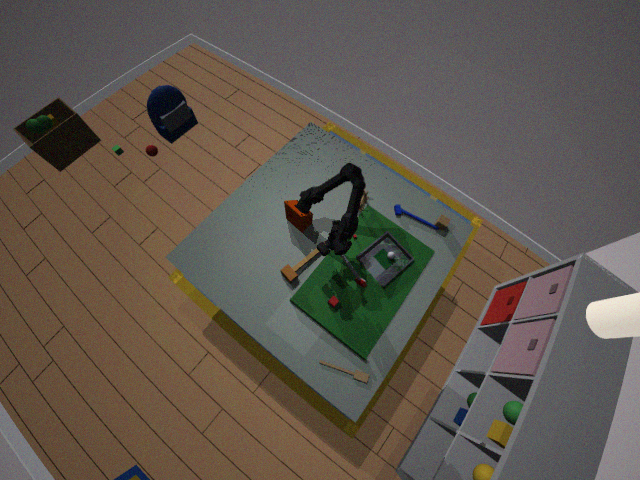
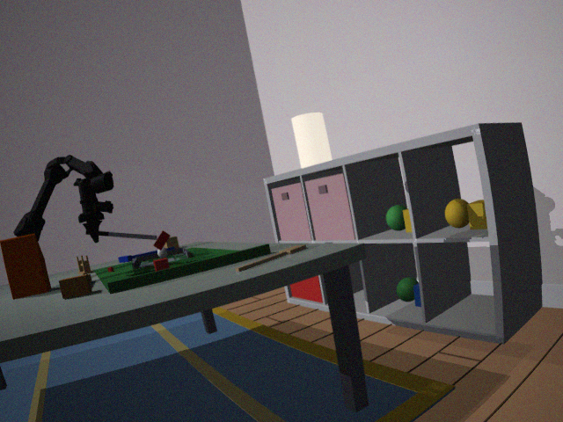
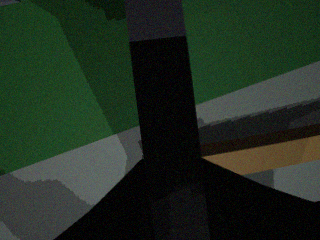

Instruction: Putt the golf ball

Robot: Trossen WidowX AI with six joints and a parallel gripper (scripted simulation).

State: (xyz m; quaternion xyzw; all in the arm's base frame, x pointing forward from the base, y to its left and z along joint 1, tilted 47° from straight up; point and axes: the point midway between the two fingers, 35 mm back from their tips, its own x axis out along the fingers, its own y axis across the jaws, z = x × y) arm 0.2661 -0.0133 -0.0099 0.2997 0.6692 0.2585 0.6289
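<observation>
The black parallel-jaw gripper (image 2: 95, 236) is clenched on the grey shaft of the red-headed putter (image 2: 136, 236), which juts out almost level above the grey worktop (image 2: 191, 286) in the exterior view, its red head (image 2: 161, 239) raised clear of the green felt mat (image 1: 361, 315). Gripping the far end of the shaft gives the arm its longest reach, so the head can sweep well ahead of the wrist. In the top view the red head (image 1: 360, 281) hangs just beside the grey-walled raised green (image 1: 386, 259), and the small white golf ball (image 1: 391, 254) lies inside those walls on the green patch, apparently at rest. The walls are there, it seems, to stop a rolling ball from running off the platform. The task therefore looks done or very nearly so; the putter held off the mat avoids nudging anything further.

A small red cube (image 1: 333, 301) sits on the mat, well apart from the green. A blue mallet-like tool (image 1: 416, 217) and two wooden-handled tools (image 1: 345, 370) lie on the worktop around the mat, likely distractors to be left alone.
</observation>
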